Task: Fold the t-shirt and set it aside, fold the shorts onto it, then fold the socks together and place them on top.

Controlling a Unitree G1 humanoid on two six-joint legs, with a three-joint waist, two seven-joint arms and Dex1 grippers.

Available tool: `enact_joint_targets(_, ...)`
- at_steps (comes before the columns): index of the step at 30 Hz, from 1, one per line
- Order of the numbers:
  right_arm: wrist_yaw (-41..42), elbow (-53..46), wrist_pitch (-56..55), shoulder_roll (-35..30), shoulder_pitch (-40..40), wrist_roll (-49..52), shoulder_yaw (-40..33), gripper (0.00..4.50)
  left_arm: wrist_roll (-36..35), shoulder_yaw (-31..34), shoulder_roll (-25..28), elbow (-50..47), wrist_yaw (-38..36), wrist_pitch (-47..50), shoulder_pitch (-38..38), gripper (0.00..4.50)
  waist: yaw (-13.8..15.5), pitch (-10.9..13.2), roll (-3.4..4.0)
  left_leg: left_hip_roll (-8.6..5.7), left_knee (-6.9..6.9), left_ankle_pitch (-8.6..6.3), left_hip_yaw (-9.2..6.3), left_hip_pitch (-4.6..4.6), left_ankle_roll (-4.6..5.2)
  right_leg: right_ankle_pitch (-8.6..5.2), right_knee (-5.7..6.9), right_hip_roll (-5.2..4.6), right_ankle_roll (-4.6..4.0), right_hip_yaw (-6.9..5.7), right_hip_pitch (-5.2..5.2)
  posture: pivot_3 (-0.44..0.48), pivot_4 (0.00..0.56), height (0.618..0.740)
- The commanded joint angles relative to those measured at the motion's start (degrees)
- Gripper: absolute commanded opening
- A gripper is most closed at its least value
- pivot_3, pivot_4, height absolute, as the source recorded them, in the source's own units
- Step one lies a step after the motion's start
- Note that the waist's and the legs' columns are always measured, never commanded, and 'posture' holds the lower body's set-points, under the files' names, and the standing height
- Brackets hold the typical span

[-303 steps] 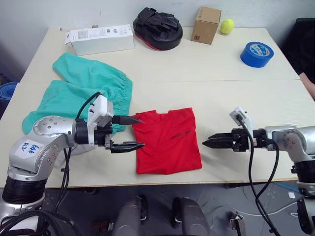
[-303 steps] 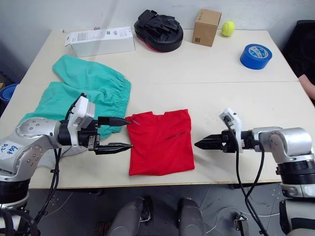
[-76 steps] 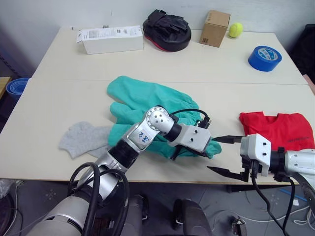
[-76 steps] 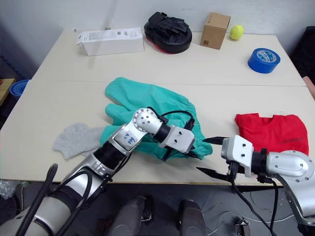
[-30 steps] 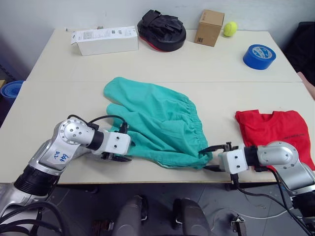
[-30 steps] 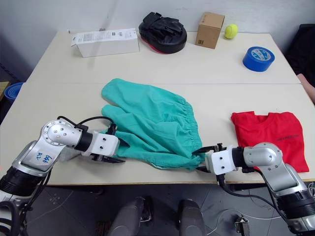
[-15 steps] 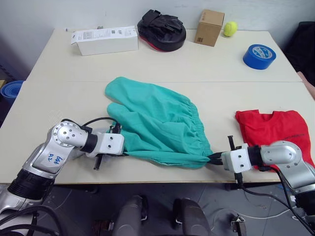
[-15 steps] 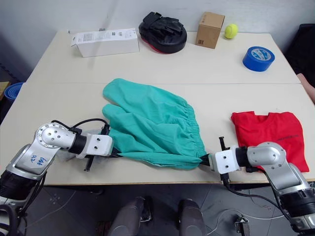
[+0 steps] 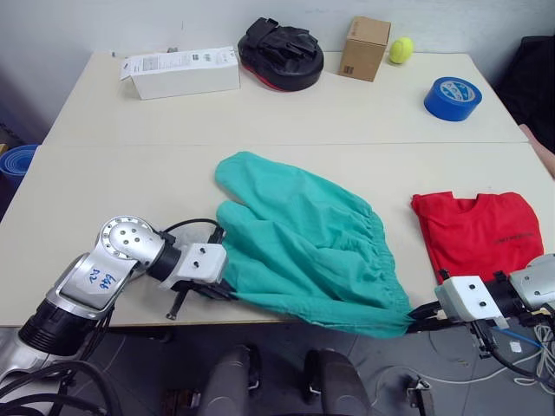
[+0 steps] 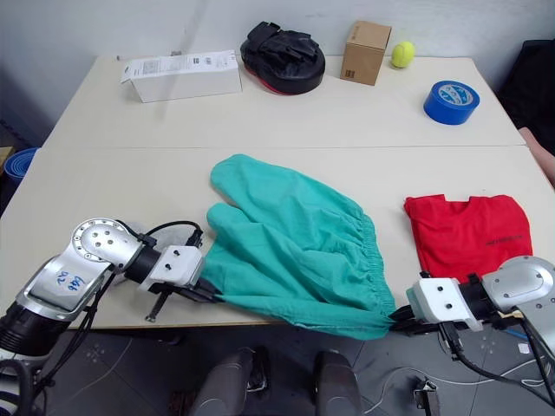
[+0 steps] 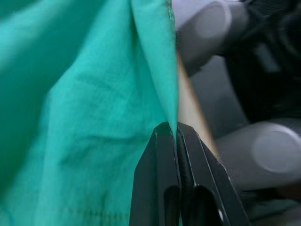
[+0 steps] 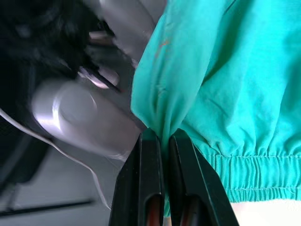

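The teal shorts [image 9: 303, 243] lie spread across the middle of the table [image 9: 347, 130], and their near hem hangs over the front edge. My left gripper [image 9: 225, 293] is shut on the hem at the near left corner, where the fabric [image 11: 94, 117] is pinched between the fingers. Just past the front edge, my right gripper [image 9: 416, 323] is shut on the near right corner by the gathered waistband [image 12: 254, 174]. The folded red t-shirt [image 9: 477, 232] rests flat at the right. The socks are hidden.
Along the back of the table stand a white box [image 9: 180, 72], a black padded mitt [image 9: 279, 52], a cardboard box [image 9: 364, 47], a tennis ball [image 9: 400, 49] and a blue tape roll [image 9: 452, 97]. Bare tabletop lies to the left of the shorts.
Both grippers have shut on the near corners of the shorts. The shorts have been dragged to the right and toward the front edge, and the right gripper has moved off the table's edge.
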Motion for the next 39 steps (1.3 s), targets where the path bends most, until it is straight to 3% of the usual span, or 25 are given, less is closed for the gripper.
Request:
enact_joint_targets(1,-4.10,5.10,0.96,5.53,-9.43,-4.72,3.21,0.00,1.82,-1.63,-1.48,3.54,-0.18,-0.20,-4.36,0.03,0.00,-0.02,-0.04,0.00,0.03,-0.01,0.00,-0.01,0.00,0.00,-0.01,0.00,0.00,0.00,0.00,0.000,0.150,0.740)
enact_joint_targets(4,-16.63,20.02,-5.11,13.51,-25.57,-17.27,5.46,0.00,10.74,-2.88,-9.61,19.90,10.77,-8.82,-16.17,0.03,0.18,0.02,0.02,-0.03,0.15,-0.10,0.09,-0.13,-0.26,-0.07,-0.12,-0.01,-0.15,-0.02,-0.07,0.000,0.150,0.740)
enact_joint_targets(6,-37.84,32.34,-15.07,16.75,-41.22,-28.29,2.78,0.00,13.70,5.61,-18.90,41.83,37.09,-19.30,-37.79,0.03,0.80,0.08,0.07,-0.15,0.23,0.04,0.04,-0.33,-0.19,0.01,-0.04,-0.10,-0.08,-0.07,-0.20,0.000,0.150,0.740)
enact_joint_targets(7,-46.48,36.80,-19.77,17.31,-46.51,-32.87,1.93,0.00,13.88,9.00,-21.53,50.03,46.62,-22.58,-45.69,0.03,1.05,0.37,-0.01,-0.15,0.43,0.11,-0.06,-0.59,-0.11,0.09,0.08,-0.13,-0.04,-0.11,-0.36,0.000,0.150,0.740)
enact_joint_targets(8,-53.97,39.91,-24.66,16.66,-50.96,-36.61,0.85,0.00,13.73,11.49,-22.03,56.46,52.88,-26.21,-52.06,0.03,0.95,0.51,-0.12,-0.15,0.83,0.26,-0.17,-1.42,-0.04,0.23,0.46,-0.14,-0.03,-0.14,-1.10,0.000,0.150,0.740)
enact_joint_targets(9,-60.99,41.81,-28.34,15.33,-54.67,-40.09,-0.06,0.00,14.15,12.95,-20.63,61.08,56.48,-31.08,-57.63,0.03,0.51,0.50,-0.14,-0.14,1.18,0.76,-0.24,-2.96,0.34,0.66,0.92,-0.18,-0.02,-0.12,-2.65,0.000,0.150,0.740)
enact_joint_targets(10,-65.51,43.51,-30.90,14.46,-57.15,-42.31,-0.39,0.00,14.80,13.60,-19.63,64.52,58.38,-35.17,-61.20,0.03,0.20,0.48,-0.16,-0.18,1.10,1.09,-0.11,-3.77,0.31,0.99,1.23,-0.17,0.12,-0.09,-3.61,0.000,0.150,0.740)
enact_joint_targets(11,-69.37,44.47,-32.33,13.11,-59.28,-43.87,-1.42,0.00,13.87,15.37,-18.39,67.01,58.93,-37.73,-64.99,0.03,-0.01,0.38,-0.09,-0.31,0.96,1.05,-0.06,-3.83,0.25,1.00,1.24,-0.07,0.13,-0.39,-3.74,0.000,0.150,0.740)
enact_joint_targets(13,-73.47,46.14,-34.28,11.55,-61.01,-45.49,-2.08,0.00,12.88,17.27,-17.46,70.04,58.41,-40.52,-68.48,0.03,-0.13,0.34,-0.07,-0.54,0.01,0.80,-0.02,-3.05,0.08,1.00,1.29,-0.07,0.13,-1.07,-3.58,0.000,0.150,0.740)
enact_joint_targets(17,-66.73,45.44,-40.04,8.82,-53.73,-38.51,-3.43,0.00,4.56,15.38,-16.23,54.38,35.29,-28.10,-57.03,0.03,-0.25,0.22,0.11,-0.54,-1.07,0.38,0.23,-1.09,0.24,0.93,1.00,-0.03,0.23,-2.33,-1.81,0.000,0.150,0.740)
enact_joint_targets(20,-58.46,41.71,-40.03,9.35,-47.21,-30.62,-3.09,0.00,1.05,13.16,-12.86,36.39,27.11,-19.01,-42.28,0.03,-0.65,0.35,0.15,-0.44,-1.09,0.20,0.01,-0.77,0.24,0.75,0.68,0.04,0.50,-2.27,-1.23,0.000,0.150,0.740)
enact_joint_targets(25,-42.32,32.87,-37.58,8.84,-33.77,-19.86,-0.72,0.00,-6.58,12.01,-7.52,11.02,19.71,-1.22,-22.83,0.03,-1.34,0.57,0.18,-0.42,0.01,0.31,-0.07,-1.97,0.61,0.72,-0.34,0.05,0.47,-2.14,-1.20,0.000,0.150,0.740)
enact_joint_targets(32,-28.54,20.37,-29.82,7.86,-16.01,-12.56,-0.57,0.00,-11.50,11.00,-3.09,-6.16,17.91,10.87,-8.84,0.03,-0.85,0.67,0.35,-0.41,0.03,0.44,-0.15,-0.03,0.61,0.94,-0.89,-0.12,0.17,-1.52,0.81,0.000,0.150,0.740)
enact_joint_targets(36,-23.65,16.50,-28.28,7.61,-9.00,-10.95,-1.19,0.00,-12.26,10.44,1.85,-10.58,13.67,12.10,-2.13,0.03,-0.87,0.59,0.28,-0.38,-0.73,0.49,0.00,0.44,0.54,0.66,-0.79,0.15,-0.53,0.46,0.63,0.000,0.150,0.740)
enact_joint_targets(39,-20.05,13.63,-26.13,7.02,-5.29,-8.49,-2.04,0.00,-13.40,11.36,4.21,-12.41,12.24,13.05,1.33,0.03,-0.84,0.58,0.31,-0.35,-1.01,1.03,0.19,0.28,-0.28,0.67,-0.48,0.11,-0.50,0.47,-0.11,0.000,0.150,0.740)
